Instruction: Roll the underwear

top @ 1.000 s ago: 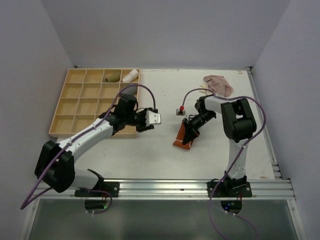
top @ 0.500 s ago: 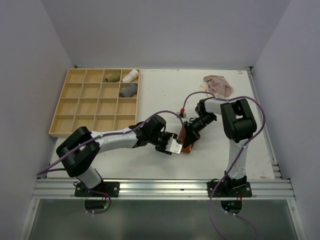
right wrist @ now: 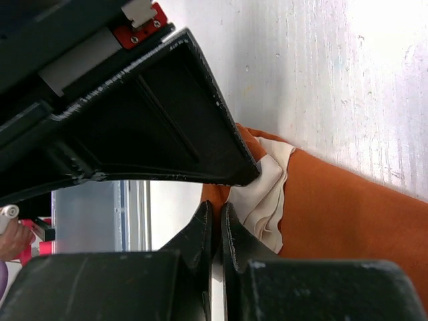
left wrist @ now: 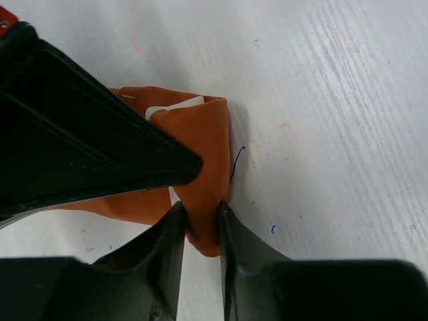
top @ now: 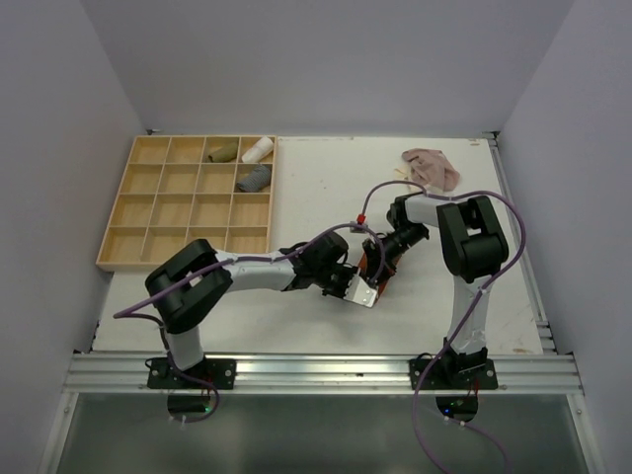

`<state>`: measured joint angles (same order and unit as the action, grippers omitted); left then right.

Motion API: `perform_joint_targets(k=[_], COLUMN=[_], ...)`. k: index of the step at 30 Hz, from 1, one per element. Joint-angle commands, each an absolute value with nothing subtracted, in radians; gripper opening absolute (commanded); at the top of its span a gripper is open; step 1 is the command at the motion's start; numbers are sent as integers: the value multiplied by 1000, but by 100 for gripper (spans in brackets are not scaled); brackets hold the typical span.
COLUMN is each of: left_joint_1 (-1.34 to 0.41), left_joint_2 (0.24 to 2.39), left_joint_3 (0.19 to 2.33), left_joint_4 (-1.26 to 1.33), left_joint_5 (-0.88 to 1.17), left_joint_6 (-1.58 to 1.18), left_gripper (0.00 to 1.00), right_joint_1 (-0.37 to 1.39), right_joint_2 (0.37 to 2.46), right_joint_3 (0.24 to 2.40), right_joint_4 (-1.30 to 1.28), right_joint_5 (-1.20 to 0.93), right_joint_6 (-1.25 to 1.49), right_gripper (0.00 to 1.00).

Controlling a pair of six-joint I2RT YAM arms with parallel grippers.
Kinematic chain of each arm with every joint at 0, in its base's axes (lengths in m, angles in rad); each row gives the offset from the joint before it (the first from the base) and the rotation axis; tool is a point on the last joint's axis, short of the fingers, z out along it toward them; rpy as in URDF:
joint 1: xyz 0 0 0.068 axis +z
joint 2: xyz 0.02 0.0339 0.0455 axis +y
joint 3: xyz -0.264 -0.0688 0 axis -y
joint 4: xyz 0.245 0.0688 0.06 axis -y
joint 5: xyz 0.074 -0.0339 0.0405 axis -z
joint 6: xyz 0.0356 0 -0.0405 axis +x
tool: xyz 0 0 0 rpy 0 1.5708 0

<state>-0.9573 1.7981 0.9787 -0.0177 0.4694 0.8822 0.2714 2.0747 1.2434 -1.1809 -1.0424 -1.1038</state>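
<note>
Robotics laboratory test cell, left arm (top: 247,272) and right arm (top: 464,247) bolted side by side to an aluminium rail (top: 326,372) at the near edge of a white surface (top: 316,188), plain pale walls (top: 326,59) enclosing three sides, exposed purple cable (top: 516,222) looped along the right arm, wooden compartment tray (top: 197,194) set on the surface.
</note>
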Motion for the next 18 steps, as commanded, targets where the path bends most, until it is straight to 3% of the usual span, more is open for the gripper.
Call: perform_joint_targets(k=[1, 5, 6, 9, 12, 18], left_joint_1=[-980, -999, -1000, -1003, -1002, -1002], left_joint_2=[1822, 1888, 1900, 1934, 1954, 1971], left_joint_3=[1035, 1097, 1121, 1163, 1190, 1229], left_joint_4=[-70, -268, -293, -385, -451, -535], left_joint_5=[500, 514, 511, 485, 459, 390], left_joint_6=[937, 995, 999, 1003, 993, 894], left_gripper=[26, 13, 10, 4, 0, 0], right_joint_1=[259, 241, 227, 172, 106, 107], right_joint_2=[2045, 2060, 2062, 2043, 2005, 1934], right_joint_3=[1273, 1360, 1377, 1434, 1457, 1367], right_joint_4=[-1183, -1212, -1219, -1226, -1207, -1086], right_joint_5=[-1078, -1069, -1063, -1028, -944, -688], right_joint_6=[-1109, -1072, -1051, -990, -849, -620], right_gripper=[1, 16, 26, 36, 38, 34])
